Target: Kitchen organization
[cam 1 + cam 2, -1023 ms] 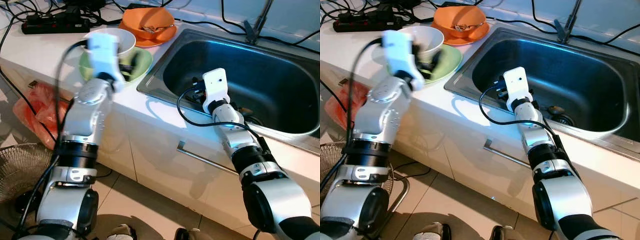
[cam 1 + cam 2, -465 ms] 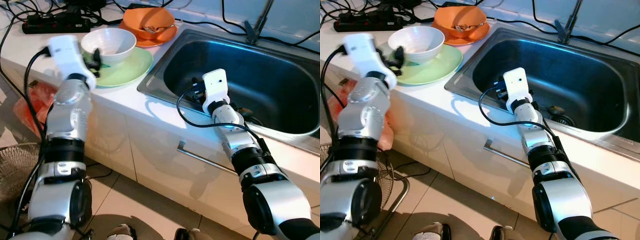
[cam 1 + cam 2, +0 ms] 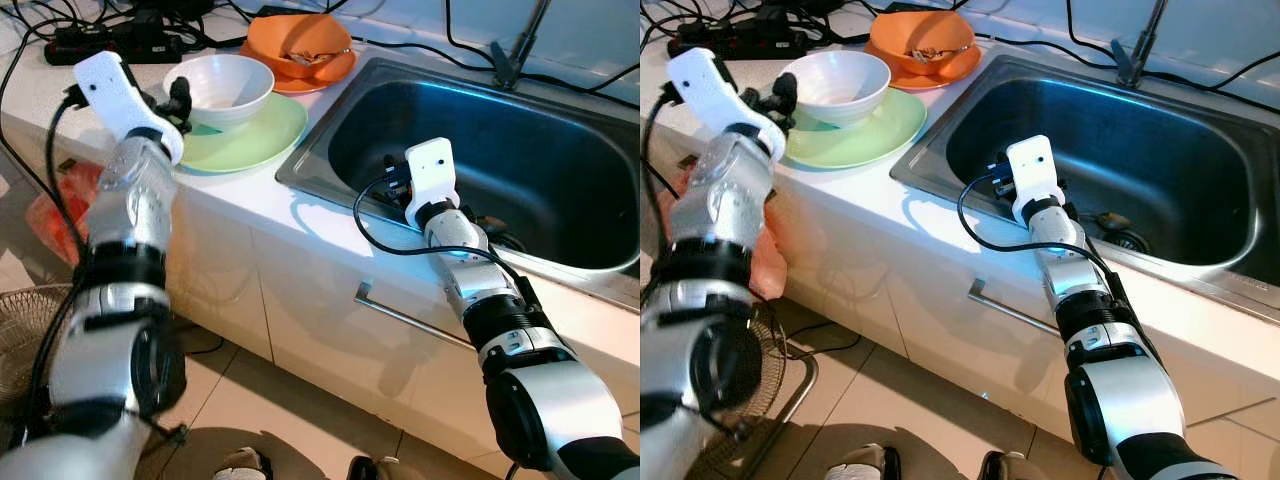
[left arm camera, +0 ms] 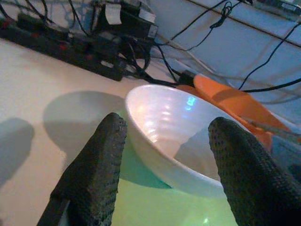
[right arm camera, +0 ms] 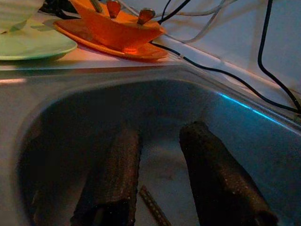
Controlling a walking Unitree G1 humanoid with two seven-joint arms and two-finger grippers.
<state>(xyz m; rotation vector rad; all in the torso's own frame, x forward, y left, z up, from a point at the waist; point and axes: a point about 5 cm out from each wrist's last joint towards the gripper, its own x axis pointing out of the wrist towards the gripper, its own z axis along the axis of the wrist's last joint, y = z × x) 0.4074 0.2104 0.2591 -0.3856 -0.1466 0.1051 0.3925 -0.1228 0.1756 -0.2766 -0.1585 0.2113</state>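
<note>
Beside white bowl [image 3: 218, 88], left end effector [image 4: 162, 155] drew closer, open.

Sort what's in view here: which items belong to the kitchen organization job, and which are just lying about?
Part of the job:
- white ceramic bowl on the pale green round plate
- orange bowl on an orange plate
- stainless steel sink
- left claw, open beside the white bowl
- right claw, open inside the sink

Just lying about:
- black power strip and cables
- red plastic bag
- wire fan guard on the floor
</note>
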